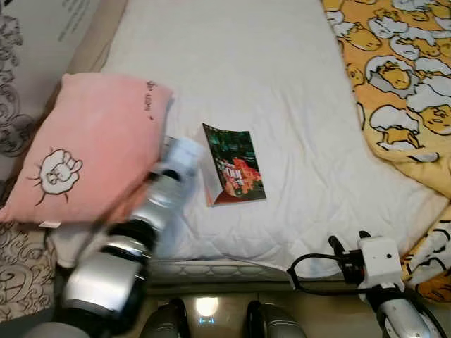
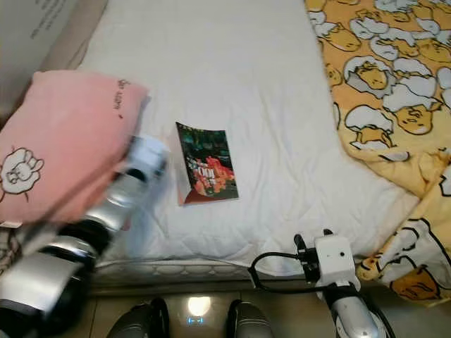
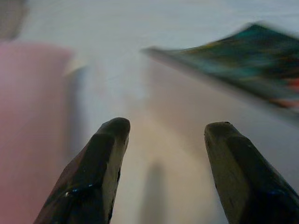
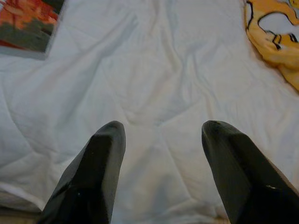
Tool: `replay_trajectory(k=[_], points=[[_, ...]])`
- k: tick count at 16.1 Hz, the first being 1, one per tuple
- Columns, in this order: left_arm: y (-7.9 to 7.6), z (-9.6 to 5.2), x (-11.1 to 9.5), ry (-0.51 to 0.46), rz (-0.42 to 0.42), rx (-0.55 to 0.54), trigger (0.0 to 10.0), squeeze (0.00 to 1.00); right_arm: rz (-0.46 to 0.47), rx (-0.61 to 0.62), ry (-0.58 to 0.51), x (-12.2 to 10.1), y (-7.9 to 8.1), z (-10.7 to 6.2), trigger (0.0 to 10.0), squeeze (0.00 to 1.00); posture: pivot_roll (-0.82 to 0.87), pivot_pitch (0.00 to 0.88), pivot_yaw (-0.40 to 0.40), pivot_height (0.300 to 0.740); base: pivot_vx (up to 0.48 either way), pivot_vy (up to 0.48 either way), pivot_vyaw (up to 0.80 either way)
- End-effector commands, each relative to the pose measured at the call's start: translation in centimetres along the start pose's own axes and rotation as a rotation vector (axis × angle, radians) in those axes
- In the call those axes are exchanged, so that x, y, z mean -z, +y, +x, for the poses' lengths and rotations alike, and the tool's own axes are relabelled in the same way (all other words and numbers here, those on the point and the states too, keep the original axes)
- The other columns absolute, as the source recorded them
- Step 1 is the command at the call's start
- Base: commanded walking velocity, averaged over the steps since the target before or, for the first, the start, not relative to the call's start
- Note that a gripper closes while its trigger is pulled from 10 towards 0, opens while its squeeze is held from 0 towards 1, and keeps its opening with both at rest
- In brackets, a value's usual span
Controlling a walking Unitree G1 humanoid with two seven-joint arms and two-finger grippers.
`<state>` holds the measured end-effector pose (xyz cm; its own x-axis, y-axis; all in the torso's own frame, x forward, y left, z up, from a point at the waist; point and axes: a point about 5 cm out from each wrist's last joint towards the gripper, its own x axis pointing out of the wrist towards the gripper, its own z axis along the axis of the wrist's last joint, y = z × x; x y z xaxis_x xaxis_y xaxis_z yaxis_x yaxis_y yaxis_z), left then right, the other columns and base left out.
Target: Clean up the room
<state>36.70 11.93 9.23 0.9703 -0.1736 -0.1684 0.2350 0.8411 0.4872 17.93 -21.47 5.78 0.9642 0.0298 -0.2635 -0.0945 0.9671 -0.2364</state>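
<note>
Head view: book (image 1: 234, 164) mid-bed, pillow (image 1: 84, 144) at its 9 o'clock; my left arm between them.
Left wrist: left fingers (image 3: 166, 161) apart, book at 2 o'clock, blurred. Risk: snag pillow, shove book.
Right wrist: right fingers (image 4: 161, 172) apart, idle over bed (image 4: 154, 79).

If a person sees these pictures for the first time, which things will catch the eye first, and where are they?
A colourful book lies partly open in the middle of the white mattress, with a pink pillow to its left and a yellow cartoon-print blanket along the right side. The left gripper, jaws open, reaches over the mattress between pillow and book; the right gripper, also open, hovers near the mattress's front edge.
</note>
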Motion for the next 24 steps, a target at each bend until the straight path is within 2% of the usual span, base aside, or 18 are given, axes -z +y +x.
replay_trajectory(k=[1, 3, 6, 7, 9, 11, 12, 14, 15, 16, 18, 20, 22, 24], points=[[-1.2, -0.2, 0.1, -0.002, 0.029, 0.062, 10.0, 0.00, -0.012, -0.003, 0.040, 0.8, -0.2, -0.4, 10.0, 0.00, -0.30, 0.189, -0.054, 0.740, 0.000, 0.000, 0.00], [-2.4, -0.2, 0.1, 0.008, 0.060, 0.128, 10.0, 0.00, -0.011, -0.001, 0.043, 0.9, -0.2, -0.5, 10.0, 0.00, -0.30, 0.193, -0.048, 0.740, 0.000, 0.000, 0.00], [-3.6, -0.3, -0.1, 0.010, 0.047, 0.183, 10.0, 0.00, -0.008, 0.008, 0.053, 1.2, -0.2, -0.8, 10.0, 0.00, -0.31, 0.195, -0.041, 0.740, 0.000, 0.000, 0.00], [-3.6, -0.2, -0.5, -0.003, -0.002, 0.179, 10.0, 0.00, -0.007, 0.010, 0.054, 1.2, -0.1, -0.8, 10.0, 0.00, -0.31, 0.196, -0.039, 0.740, 0.000, 0.000, 0.00], [-3.0, 0.0, -0.7, -0.008, -0.037, 0.148, 10.0, 0.00, -0.006, 0.011, 0.054, 1.2, -0.1, -0.8, 10.0, 0.00, -0.31, 0.197, -0.039, 0.740, 0.000, 0.000, 0.00], [-1.9, 0.1, -0.4, 0.001, -0.018, 0.112, 10.0, 0.00, -0.005, 0.012, 0.055, 1.2, -0.1, -0.7, 10.0, 0.00, -0.31, 0.196, -0.038, 0.740, 0.000, 0.000, 0.00], [-1.8, 0.0, -0.1, 0.010, 0.002, 0.122, 10.0, 0.00, -0.005, 0.011, 0.056, 1.2, -0.2, -0.7, 10.0, 0.00, -0.31, 0.196, -0.040, 0.740, 0.000, 0.000, 0.00], [-3.1, -0.2, 0.0, 0.025, -0.110, 0.215, 10.0, 0.00, -0.006, 0.006, 0.057, 1.3, -0.1, -0.7, 10.0, 0.00, -0.30, 0.196, -0.044, 0.740, 0.000, 0.000, 0.00], [-4.7, -0.4, -0.3, 0.037, -0.273, 0.315, 10.0, 0.00, -0.007, 0.004, 0.056, 1.3, -0.1, -0.6, 10.0, 0.00, -0.30, 0.196, -0.047, 0.740, 0.000, 0.000, 0.00], [-5.2, -0.5, -0.5, 0.039, -0.336, 0.346, 10.0, 0.00, -0.007, 0.003, 0.056, 1.2, -0.1, -0.6, 10.0, 0.00, -0.30, 0.196, -0.047, 0.740, 0.000, 0.000, 0.00], [-7.3, -0.7, -1.4, 0.044, -0.524, 0.443, 10.0, 0.00, -0.009, -0.001, 0.056, 1.2, -0.2, -0.5, 10.0, 0.00, -0.30, 0.194, -0.050, 0.740, 0.000, 0.000, 0.00], [-8.4, -0.9, -1.7, 0.052, -0.646, 0.488, 10.0, 0.00, -0.010, -0.001, 0.060, 1.3, -0.3, -0.5, 10.0, 0.00, -0.30, 0.194, -0.050, 0.740, 0.000, 0.000, 0.00], [-9.9, -1.4, -2.0, 0.062, -0.722, 0.553, 10.0, 0.00, -0.009, -0.003, 0.067, 1.4, -0.2, -0.6, 10.0, 0.00, -0.30, 0.196, -0.050, 0.740, 0.000, 0.000, 0.00], [-10.3, -1.6, -1.6, 0.078, -0.711, 0.570, 10.0, 0.00, -0.008, -0.005, 0.069, 1.4, -0.2, -0.6, 10.0, 0.00, -0.30, 0.196, -0.048, 0.740, 0.000, 0.000, 0.00]])
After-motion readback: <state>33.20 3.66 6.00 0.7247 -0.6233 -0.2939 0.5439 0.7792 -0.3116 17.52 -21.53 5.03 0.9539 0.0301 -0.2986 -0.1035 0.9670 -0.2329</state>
